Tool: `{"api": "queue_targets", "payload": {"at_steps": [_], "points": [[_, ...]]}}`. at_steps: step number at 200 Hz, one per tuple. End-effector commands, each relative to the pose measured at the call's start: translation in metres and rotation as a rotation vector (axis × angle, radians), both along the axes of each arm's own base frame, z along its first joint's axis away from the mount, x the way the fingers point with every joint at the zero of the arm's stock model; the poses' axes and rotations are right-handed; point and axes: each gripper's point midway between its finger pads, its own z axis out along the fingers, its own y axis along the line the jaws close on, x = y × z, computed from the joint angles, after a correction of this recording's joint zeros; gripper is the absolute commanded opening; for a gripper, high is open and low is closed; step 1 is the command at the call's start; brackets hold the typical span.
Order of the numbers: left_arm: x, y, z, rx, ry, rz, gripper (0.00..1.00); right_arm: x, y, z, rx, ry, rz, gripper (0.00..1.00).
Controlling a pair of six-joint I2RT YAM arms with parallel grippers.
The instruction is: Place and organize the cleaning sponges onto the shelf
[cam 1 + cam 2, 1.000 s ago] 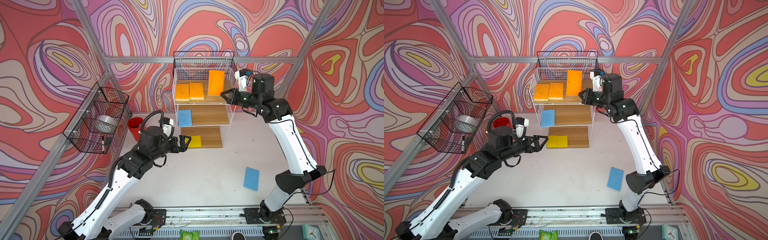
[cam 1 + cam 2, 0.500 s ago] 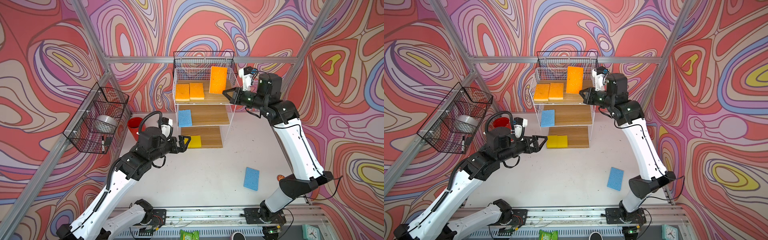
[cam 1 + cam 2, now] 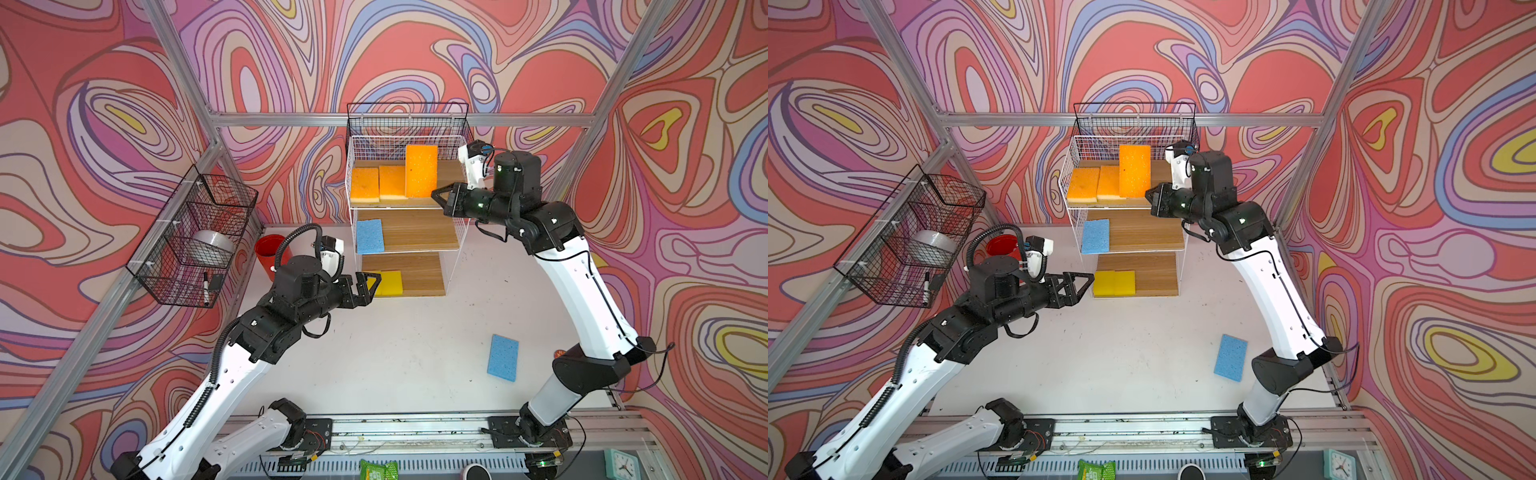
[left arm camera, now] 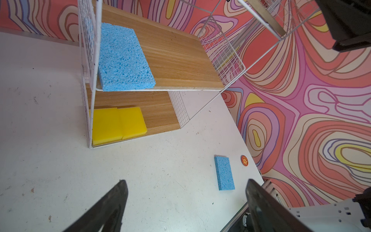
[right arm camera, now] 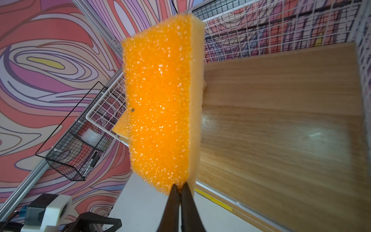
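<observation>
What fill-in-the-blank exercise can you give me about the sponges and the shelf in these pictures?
1. The held sponge, in the shut jaws of the right gripper, is ___.
2. The sponge on the middle board of the shelf is ___.
3. The yellow sponges on the bottom board number ___.
4. The jaws of the left gripper stand ___.
Missing words: orange; blue; two; open.

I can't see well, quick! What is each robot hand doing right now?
Left gripper: open, holding nothing.
Right gripper: shut on an orange sponge.
</observation>
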Motion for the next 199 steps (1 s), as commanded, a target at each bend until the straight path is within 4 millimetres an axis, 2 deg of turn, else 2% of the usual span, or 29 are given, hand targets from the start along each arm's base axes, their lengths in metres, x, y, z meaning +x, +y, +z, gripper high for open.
{"api": "queue_targets", "payload": {"at_steps": [1,39,100,111,114,118,163,199], "points": [[-0.002,0.003,0.004,-0.004,-0.021,0.000,0.93,0.004,-0.005,0.005,-0.004,-0.008,-0.038,0.00],[-0.002,0.002,0.002,-0.001,-0.018,-0.002,0.93,0.002,-0.008,0.009,-0.003,-0.017,-0.039,0.00],[-0.002,0.003,0.001,0.000,-0.018,-0.002,0.93,0.011,-0.006,0.000,-0.019,0.023,-0.023,0.00],[-0.002,0.003,0.002,0.002,-0.020,-0.001,0.93,0.008,-0.006,0.006,-0.014,0.014,-0.016,0.00],[-0.002,0.003,0.001,0.004,-0.020,-0.001,0.93,0.016,-0.002,-0.005,-0.024,0.036,-0.014,0.00],[-0.002,0.004,0.002,0.003,-0.022,0.000,0.94,0.018,0.000,-0.007,-0.026,0.042,-0.010,0.00],[-0.002,0.005,0.002,0.012,-0.024,0.002,0.93,0.022,0.001,-0.015,-0.043,0.058,-0.012,0.00],[-0.001,0.004,0.001,0.015,-0.023,0.001,0.93,0.023,-0.003,-0.013,-0.047,0.051,-0.036,0.00]]}}
